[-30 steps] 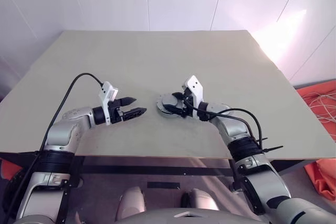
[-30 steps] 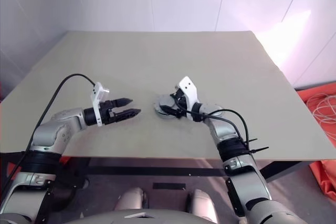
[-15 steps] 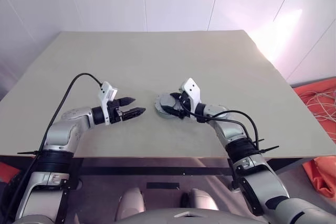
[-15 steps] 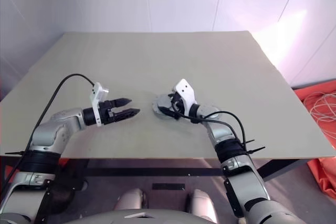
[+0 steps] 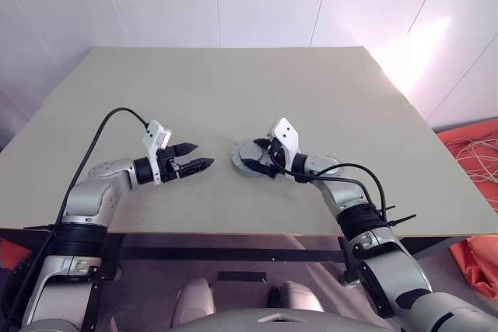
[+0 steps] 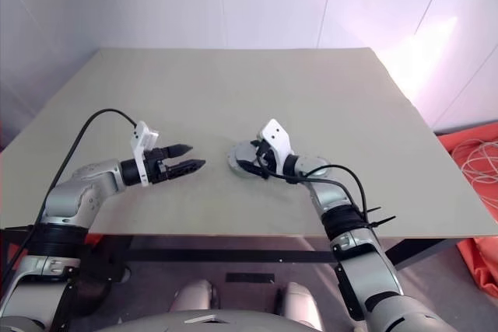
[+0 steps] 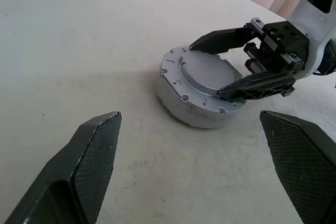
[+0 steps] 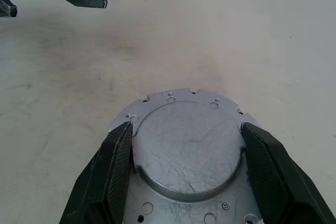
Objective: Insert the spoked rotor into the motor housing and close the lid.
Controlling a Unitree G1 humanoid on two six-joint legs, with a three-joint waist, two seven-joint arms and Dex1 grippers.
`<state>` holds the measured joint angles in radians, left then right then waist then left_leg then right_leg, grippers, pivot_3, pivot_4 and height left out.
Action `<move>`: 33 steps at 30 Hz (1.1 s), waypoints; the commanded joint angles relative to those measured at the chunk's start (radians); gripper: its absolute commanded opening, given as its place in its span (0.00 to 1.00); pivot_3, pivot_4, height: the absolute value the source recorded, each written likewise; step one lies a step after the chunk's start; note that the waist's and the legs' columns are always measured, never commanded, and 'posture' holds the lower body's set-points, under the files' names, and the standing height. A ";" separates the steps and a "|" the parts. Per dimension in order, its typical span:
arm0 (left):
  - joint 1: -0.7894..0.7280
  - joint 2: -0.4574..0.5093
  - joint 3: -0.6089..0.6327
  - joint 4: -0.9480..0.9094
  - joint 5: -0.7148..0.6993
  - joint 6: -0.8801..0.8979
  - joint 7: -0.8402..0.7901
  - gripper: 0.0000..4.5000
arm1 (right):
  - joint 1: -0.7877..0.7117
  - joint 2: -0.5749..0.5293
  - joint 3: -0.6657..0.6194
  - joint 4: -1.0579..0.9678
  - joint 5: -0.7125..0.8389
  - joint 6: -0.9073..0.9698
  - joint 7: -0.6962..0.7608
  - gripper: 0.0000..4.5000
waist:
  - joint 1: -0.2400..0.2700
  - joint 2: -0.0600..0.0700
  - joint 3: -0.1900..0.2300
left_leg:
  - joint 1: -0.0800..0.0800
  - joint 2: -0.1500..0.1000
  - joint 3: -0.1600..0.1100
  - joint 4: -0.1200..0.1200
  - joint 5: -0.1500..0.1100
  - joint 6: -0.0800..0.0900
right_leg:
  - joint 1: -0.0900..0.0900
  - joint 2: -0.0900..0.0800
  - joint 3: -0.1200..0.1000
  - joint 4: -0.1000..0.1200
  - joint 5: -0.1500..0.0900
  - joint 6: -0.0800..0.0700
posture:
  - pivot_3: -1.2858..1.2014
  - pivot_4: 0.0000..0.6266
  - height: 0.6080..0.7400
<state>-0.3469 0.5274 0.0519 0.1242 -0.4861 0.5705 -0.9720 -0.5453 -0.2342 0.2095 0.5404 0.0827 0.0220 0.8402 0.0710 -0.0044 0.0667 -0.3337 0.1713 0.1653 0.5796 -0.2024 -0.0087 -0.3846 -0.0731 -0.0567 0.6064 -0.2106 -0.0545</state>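
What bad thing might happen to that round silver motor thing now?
The right gripper has its fingers around the raised plain silver lid on the motor housing. If it lifts or twists, the lid might come off again, or the housing might slide on the table, since the open left gripper isn't steadying it.

Left tool (image 5: 194, 157): we hold it low over the surface, fingers spread wide, empty.
Right tool (image 7: 231, 62): our fingers (image 8: 118, 174) straddle the lid (image 8: 188, 149).
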 commanded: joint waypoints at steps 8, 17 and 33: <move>-0.027 -0.039 -0.003 -0.032 -0.018 0.007 0.018 1.00 | 0.025 -0.014 0.033 0.054 -0.049 0.035 -0.001 0.71 | 0.000 0.000 0.000 | 0.000 0.000 0.000 0.000 0.000 0.000 | 0.000 0.000 0.000 0.000 0.000 0.000 | 0.52 0.00 1.00; -0.098 -0.137 -0.039 0.028 -0.009 0.049 0.067 0.72 | 0.028 -0.019 0.034 0.051 -0.053 0.035 -0.006 0.71 | 0.000 -0.001 -0.001 | 0.000 0.000 0.000 0.000 0.000 0.000 | 0.000 0.000 0.000 0.000 0.000 0.000 | 0.52 0.00 1.00; -0.289 -0.244 -0.108 0.249 0.096 0.031 0.131 0.01 | 0.027 -0.018 0.034 0.046 -0.054 0.036 -0.019 0.71 | 0.000 -0.001 -0.001 | 0.000 0.000 0.000 -0.001 0.000 0.000 | 0.000 0.000 0.000 -0.002 -0.001 0.001 | 0.52 0.00 1.00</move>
<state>-0.6056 0.2864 -0.0487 0.3753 -0.3955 0.6067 -0.8304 -0.5431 -0.2347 0.2150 0.5338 0.0803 0.0228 0.8289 0.0709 -0.0052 0.0660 -0.3340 0.1711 0.1653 0.5781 -0.2025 -0.0086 -0.3844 -0.0731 -0.0567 0.6045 -0.2111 -0.0536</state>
